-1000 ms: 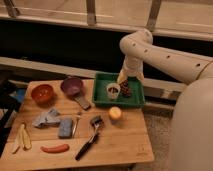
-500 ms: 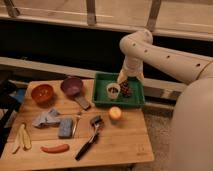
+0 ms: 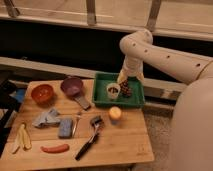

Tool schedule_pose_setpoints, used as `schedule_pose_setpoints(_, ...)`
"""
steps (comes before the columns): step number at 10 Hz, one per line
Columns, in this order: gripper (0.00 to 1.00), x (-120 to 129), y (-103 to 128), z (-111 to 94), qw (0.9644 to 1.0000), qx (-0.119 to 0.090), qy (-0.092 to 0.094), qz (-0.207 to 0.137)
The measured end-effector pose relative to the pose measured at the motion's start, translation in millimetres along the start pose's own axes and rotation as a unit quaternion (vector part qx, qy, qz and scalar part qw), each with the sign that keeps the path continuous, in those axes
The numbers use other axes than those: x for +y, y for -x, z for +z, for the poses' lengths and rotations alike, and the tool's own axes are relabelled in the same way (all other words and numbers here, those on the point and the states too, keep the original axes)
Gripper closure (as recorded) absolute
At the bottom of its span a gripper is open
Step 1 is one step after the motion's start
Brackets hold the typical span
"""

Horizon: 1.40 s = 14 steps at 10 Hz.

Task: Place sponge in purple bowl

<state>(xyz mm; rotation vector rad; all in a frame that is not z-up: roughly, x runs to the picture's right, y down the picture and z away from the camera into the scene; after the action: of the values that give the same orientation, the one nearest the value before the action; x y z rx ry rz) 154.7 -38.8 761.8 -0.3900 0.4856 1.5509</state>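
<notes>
The gripper [image 3: 121, 80] hangs over the green tray [image 3: 101, 102], at the end of the white arm [image 3: 165, 57] reaching in from the right. It is open, and nothing can be seen held in it. It sits over the tray's contents, a white cup [image 3: 113, 91] and a small dark object [image 3: 126, 90], and contact with either cannot be confirmed.

Nothing has visibly shifted over the last second: arm, gripper and every item on the table [image 3: 127, 145] stand where they were. For the task, that means no progress yet, and the arm appears paused or barely moving over the wrong area.

The sponge [image 3: 65, 127], a blue-grey block, lies flat on the wood well to the left of the gripper, between a crumpled grey cloth [image 3: 46, 118] and a black-handled brush [image 3: 90, 137]. The purple bowl [image 3: 72, 86] stands just left of the tray, near the table's far edge, and appears to have nothing in it. An orange bowl [image 3: 42, 93] sits beside it.

By this showing, the gripper must leave the tray and cross towards the sponge before any pick-up can begin.
</notes>
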Motion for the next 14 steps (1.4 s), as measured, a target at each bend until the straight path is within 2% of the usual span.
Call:
schedule_pose_setpoints(1, 0.23, -2.1, -0.3, -0.6, 1.0000, 0.000, 0.001, 0.002)
schedule_pose_setpoints(3, 0.23, -8.5, -3.7, -13.7, 0.9998, -0.017, 0.002, 0.015)
schedule_pose_setpoints(5, 0.23, 10.9, -11.1, -42.7, 0.9994, -0.031, 0.010, -0.005)
schedule_pose_setpoints(7, 0.23, 47.9, -18.8, -53.6, 0.9986, -0.026, 0.032, -0.034)
schedule_pose_setpoints(8, 0.23, 75.4, -25.3, -52.1, 0.9973, -0.018, 0.046, -0.055)
schedule_pose_setpoints(9, 0.23, 92.0, -31.6, -48.1, 0.9962, -0.010, 0.053, -0.069)
schedule_pose_setpoints(12, 0.23, 157.4, -54.6, -38.7, 0.9880, 0.004, 0.078, -0.133)
schedule_pose_setpoints(13, 0.23, 173.2, -60.1, -36.9, 0.9856, 0.001, 0.083, -0.147)
schedule_pose_setpoints(14, 0.23, 185.9, -68.0, -33.7, 0.9847, 0.001, 0.090, -0.149)
